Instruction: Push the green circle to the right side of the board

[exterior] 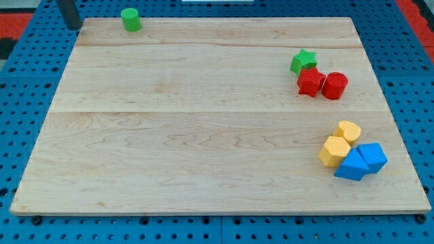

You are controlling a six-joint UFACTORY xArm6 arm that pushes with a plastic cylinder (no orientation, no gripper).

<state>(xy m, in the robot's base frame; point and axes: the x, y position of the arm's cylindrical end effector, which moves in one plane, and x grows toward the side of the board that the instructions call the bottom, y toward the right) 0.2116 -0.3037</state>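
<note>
My tip sits far left, just left of the green circle. There is no hand, so nothing is held. Hugging the counter's far edge, the circle could slip off under an off-centre push.

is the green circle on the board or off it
On: the green circle sits on the board at its top edge, right of my tip.

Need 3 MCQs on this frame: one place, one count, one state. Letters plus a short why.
1. Where is the green circle?
A. the view's top left
B. bottom right
C. centre

2. How many red blocks?
A. one
B. two
C. four

3. My tip and the green circle are:
A. touching
B. apart, tip on the view's left of it
C. stacked

Answers:
1 A, it sits at the board's top edge, left.
2 B, a red star and a red cylinder.
3 B, bare wood shows between them.
</note>
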